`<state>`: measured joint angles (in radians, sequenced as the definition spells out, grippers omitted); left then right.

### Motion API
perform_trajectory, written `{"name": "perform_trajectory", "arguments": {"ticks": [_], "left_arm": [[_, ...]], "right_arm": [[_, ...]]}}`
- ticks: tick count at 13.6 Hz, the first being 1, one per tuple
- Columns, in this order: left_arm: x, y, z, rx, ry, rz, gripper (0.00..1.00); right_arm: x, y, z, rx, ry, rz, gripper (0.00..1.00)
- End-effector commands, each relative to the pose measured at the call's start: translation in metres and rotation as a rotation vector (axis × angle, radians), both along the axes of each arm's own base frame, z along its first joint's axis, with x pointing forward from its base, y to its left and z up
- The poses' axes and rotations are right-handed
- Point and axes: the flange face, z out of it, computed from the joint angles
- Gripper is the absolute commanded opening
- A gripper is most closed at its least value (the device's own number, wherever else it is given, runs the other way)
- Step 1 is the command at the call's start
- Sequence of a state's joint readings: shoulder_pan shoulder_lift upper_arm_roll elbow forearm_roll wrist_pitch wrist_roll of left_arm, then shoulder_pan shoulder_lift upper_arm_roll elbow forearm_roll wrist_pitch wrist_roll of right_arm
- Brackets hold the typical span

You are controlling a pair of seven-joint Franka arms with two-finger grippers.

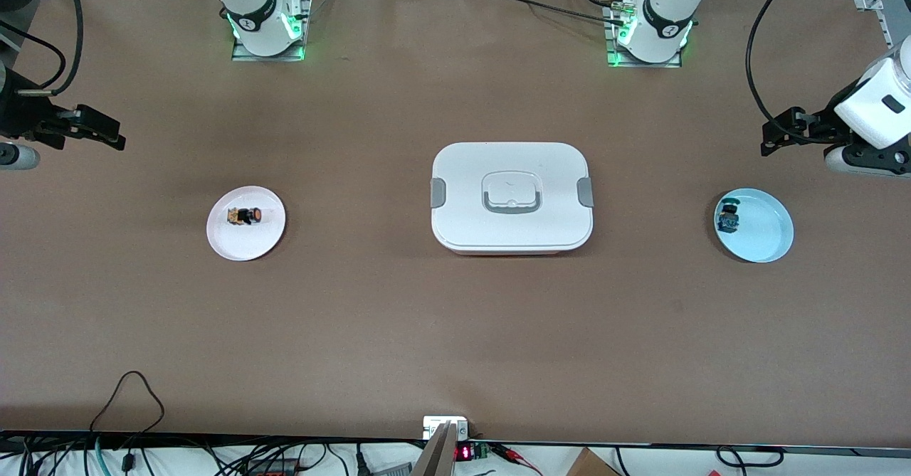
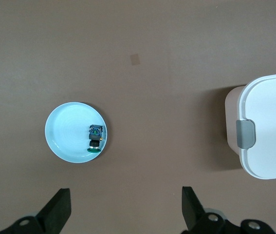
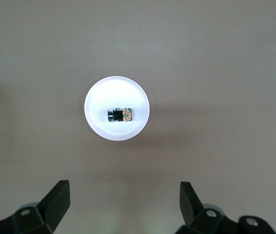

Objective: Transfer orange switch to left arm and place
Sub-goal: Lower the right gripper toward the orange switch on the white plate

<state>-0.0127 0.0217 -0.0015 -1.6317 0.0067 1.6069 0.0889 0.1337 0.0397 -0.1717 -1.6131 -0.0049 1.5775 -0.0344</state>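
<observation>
Orange switch [image 1: 245, 215] lies on its side on the white plate [image 1: 245, 245], left of centre in the front view. Looks tiny, light, rigid (slippery plastic, likely). Pinch across the tan body, not the round cap. Both grippers, left [image 1: 777, 136] and right [image 1: 99, 131], hang with jaws wide and empty. Box [image 1: 511, 197] sits mid-tabletop.

Both white jointed arms wait raised at their own bench ends, the left black two-fingered tool [image 2: 125, 209] and right tool [image 3: 123, 204] spread wide, empty.

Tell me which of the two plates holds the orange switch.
The white plate toward the right arm's end holds the orange switch; the light blue plate carries a blue-green switch.
</observation>
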Motion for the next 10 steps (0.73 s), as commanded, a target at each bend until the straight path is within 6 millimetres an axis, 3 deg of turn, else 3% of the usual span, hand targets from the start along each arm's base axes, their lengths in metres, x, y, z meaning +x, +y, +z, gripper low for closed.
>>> {"name": "perform_trajectory", "arguments": {"ticks": [1, 8, 10], "left_arm": [[0.004, -0.001, 0.005, 0.031, -0.008, -0.022, 1.00], [0.004, 0.000, 0.005, 0.032, -0.008, -0.020, 1.00], [0.004, 0.001, 0.005, 0.032, -0.008, -0.019, 1.00]], "right_arm": [[-0.007, 0.000, 0.009, 0.007, 0.003, 0.002, 1.00], [-0.003, -0.001, 0.004, 0.005, 0.004, 0.008, 1.00], [0.004, 0.001, -0.012, 0.002, 0.033, 0.009, 1.00]]}}
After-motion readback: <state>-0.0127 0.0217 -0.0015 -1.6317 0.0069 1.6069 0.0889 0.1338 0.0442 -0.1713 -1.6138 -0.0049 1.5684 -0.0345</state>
